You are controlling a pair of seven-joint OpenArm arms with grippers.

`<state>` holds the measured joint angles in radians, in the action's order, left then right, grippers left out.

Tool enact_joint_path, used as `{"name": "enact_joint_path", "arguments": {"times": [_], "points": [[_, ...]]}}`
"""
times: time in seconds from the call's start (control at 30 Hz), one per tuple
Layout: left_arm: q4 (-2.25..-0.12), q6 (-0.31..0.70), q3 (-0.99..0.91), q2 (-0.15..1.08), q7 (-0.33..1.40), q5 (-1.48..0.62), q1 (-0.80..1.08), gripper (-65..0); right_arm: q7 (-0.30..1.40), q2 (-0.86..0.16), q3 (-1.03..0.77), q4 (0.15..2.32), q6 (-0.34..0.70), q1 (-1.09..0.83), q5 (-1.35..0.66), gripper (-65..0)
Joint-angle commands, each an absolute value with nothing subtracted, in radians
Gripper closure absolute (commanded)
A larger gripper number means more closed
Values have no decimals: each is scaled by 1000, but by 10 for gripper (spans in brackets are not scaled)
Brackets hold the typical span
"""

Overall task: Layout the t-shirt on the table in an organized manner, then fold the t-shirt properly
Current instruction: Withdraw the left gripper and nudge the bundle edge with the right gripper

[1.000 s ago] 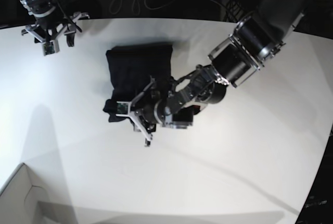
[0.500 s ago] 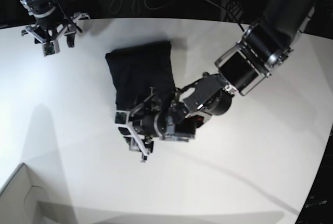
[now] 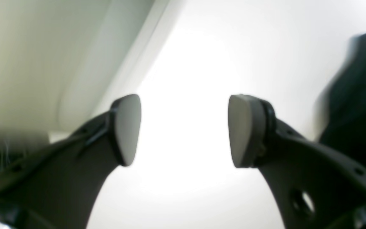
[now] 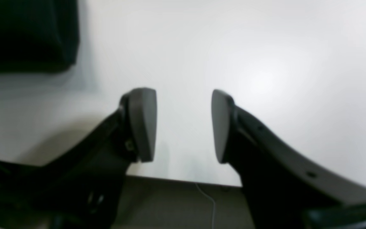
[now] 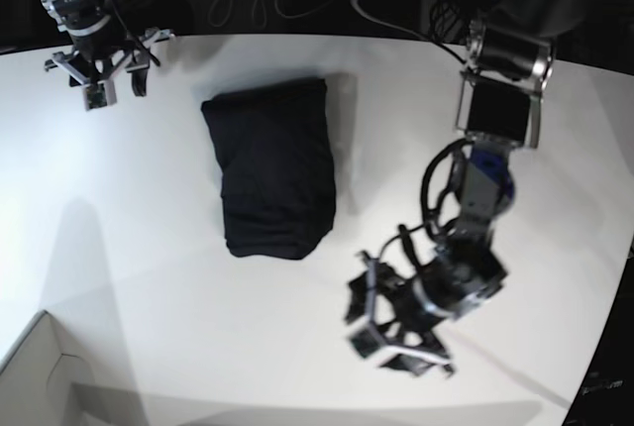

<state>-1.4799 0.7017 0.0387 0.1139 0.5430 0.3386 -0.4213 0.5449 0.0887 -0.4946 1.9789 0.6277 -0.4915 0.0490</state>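
T-shirt (image 5: 272,173) sits folded into a compact black block, upper-middle of the base frame, flat on the table (image 5: 149,277). Nothing touching it that I can see.

Left gripper (image 5: 396,332) is lower right of the base frame, well apart from the shirt, over bare table. My left wrist view shows its fingers (image 3: 127,128) spread wide, nothing between them; t-shirt (image 3: 357,95) is a blurred dark patch at the right edge.

Right gripper (image 5: 99,74) is upper left of the base frame, near the table's far edge. Right wrist view: fingers (image 4: 143,124) apart, empty, white table (image 4: 265,63) beyond; t-shirt (image 4: 27,35) in the upper left corner.

Cardboard box (image 5: 40,376) corner shows at lower left.
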Motion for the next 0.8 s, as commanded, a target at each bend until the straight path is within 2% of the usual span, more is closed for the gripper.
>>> {"name": "enact_joint_path", "arguments": {"times": [0.0, 0.07, 0.23, 0.33, 0.5, 0.77], "points": [[-1521, 698, -35, 117, 545, 335, -412, -412, 526, 87, -486, 1995, 628, -481, 39, -267], [-1580, 698, -173, 117, 567, 335, -334, -412, 529, 88, -464, 1989, 628, -469, 39, -224], [-1701, 698, -479, 119, 598, 334, -105, -412, 529, 91, -424, 1985, 628, -423, 41, -60], [-1739, 698, -621, 114, 596, 332, 31, -412, 529, 91, -387, 1959, 628, -417, 41, 0], [-1748, 698, -780, 111, 588, 315, 220, -412, 529, 90, -326, 1885, 628, -403, 41, 0], [-1744, 698, -1023, 110, 590, 36, 421, -412, 522, 90, -243, 1862, 628, -421, 41, 0]]}}
